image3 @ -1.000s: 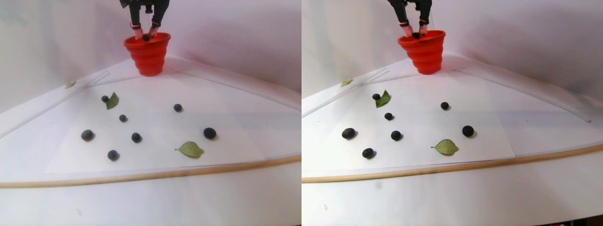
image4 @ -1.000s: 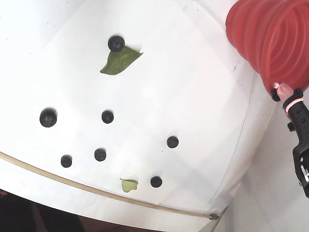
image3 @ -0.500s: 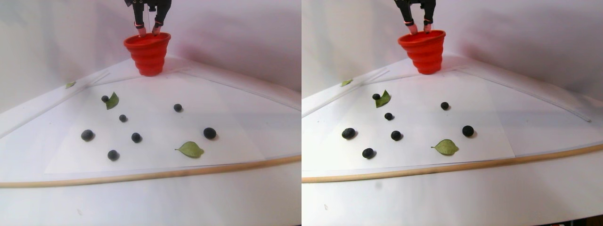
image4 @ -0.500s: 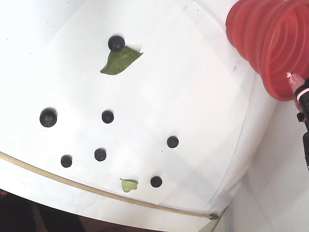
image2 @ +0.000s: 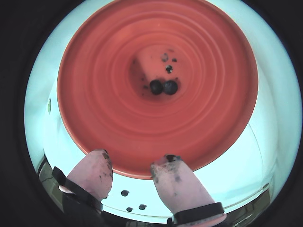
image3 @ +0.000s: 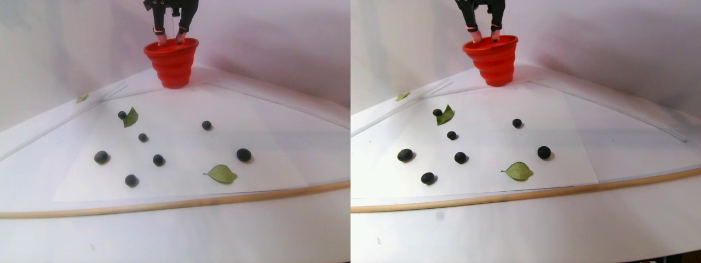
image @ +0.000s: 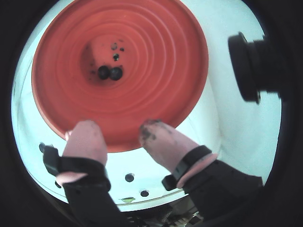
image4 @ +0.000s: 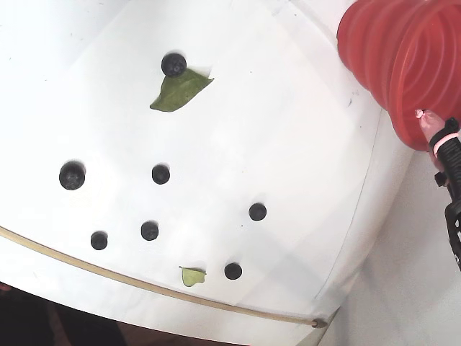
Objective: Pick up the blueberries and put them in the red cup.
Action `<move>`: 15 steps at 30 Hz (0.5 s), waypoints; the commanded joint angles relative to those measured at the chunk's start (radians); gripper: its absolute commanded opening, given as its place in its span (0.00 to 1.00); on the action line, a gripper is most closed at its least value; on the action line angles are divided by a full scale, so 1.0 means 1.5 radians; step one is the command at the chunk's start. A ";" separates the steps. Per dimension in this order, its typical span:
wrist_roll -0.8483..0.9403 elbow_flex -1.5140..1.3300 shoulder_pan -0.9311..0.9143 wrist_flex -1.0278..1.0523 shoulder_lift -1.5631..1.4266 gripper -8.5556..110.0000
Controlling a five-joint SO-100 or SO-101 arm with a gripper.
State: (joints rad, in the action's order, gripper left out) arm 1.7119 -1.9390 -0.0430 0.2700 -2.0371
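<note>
The red cup (image3: 171, 63) stands upright at the far end of the white surface (image3: 175, 230) in the stereo pair view, against the pale wall. Directly above its rim hangs the tool (image3: 171, 38), its two pink-tipped fingers (image: 86, 140) parted with nothing between them, so it is released and empty; in both wrist views the fingertips sit just over the cup's near rim. Down in the cup's bottom lie two blueberries (image2: 163, 87) side by side and touching, with a few dark specks near them. Seven more blueberries (image3: 158, 160) lie scattered on the white sheet (image4: 288, 144) in front of the cup, all well apart from it. One of them touches a green leaf (image4: 180, 89); a second leaf (image3: 222, 174) lies farther from the cup, near the surface's wooden edge strip (image3: 164, 205).
</note>
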 commanded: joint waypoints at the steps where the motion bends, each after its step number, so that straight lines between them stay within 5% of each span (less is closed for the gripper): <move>1: 0.006 0.006 0.015 0.024 -0.101 0.21; 15: 0.027 -0.093 0.056 0.101 -0.191 0.21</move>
State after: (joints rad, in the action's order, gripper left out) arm 1.7349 -2.0755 0.0138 0.4096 -2.1982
